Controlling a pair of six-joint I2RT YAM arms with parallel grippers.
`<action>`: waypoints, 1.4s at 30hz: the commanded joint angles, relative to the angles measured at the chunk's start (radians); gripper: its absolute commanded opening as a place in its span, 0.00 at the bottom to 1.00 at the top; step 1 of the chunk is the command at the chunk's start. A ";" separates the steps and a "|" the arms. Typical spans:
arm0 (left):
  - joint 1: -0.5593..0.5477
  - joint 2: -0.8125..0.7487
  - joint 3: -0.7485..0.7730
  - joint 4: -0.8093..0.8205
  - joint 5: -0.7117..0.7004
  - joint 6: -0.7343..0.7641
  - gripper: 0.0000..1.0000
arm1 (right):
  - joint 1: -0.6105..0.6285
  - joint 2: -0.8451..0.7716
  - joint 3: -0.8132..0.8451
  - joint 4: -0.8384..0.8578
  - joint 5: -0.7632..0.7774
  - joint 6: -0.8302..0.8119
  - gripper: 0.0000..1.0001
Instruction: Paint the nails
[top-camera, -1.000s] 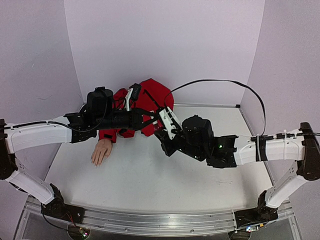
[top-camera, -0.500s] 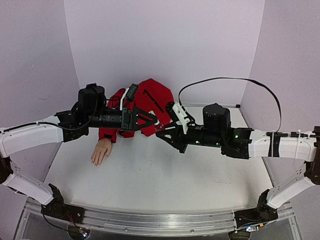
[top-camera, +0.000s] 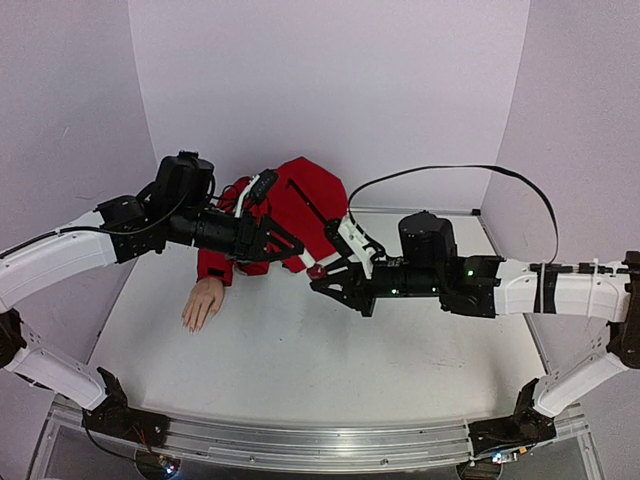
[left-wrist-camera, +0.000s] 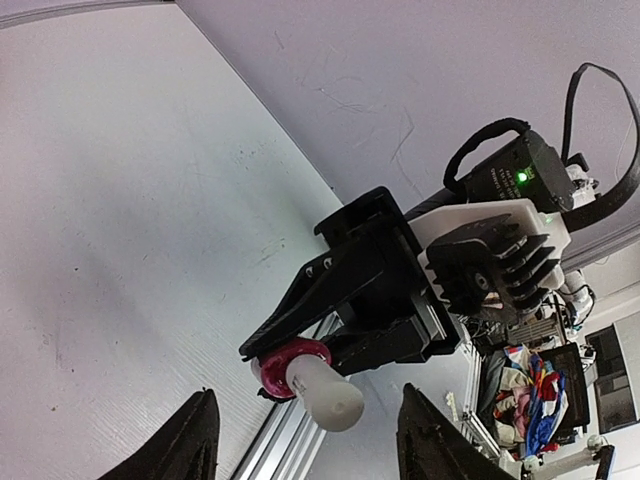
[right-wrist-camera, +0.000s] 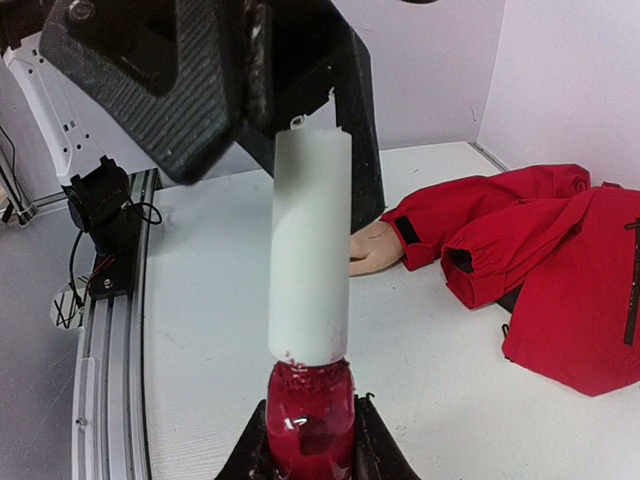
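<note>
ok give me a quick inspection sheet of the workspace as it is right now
surface: white table, faint scuffs, no spills seen
job's things: mannequin hand lying at the left, red jacket behind it; nails too small to judge; polish bottle held above the table, white cap on
clutter: nothing seen
grippers: right gripper shut on the bottle's body; left gripper open, its fingers at the cap but not closed on it
cables: black cable loops above the right arm, off the table
surroundings: lilac walls; metal rail along the near edge
</note>
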 joint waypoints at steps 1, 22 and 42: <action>0.005 0.020 0.066 -0.060 0.008 0.040 0.62 | -0.004 0.026 0.053 0.020 -0.018 -0.014 0.00; -0.001 0.105 0.114 -0.086 0.027 0.051 0.35 | -0.004 0.056 0.067 0.019 -0.022 -0.009 0.00; -0.017 0.121 0.122 -0.086 0.023 0.057 0.18 | -0.005 0.059 0.070 0.015 -0.027 -0.003 0.00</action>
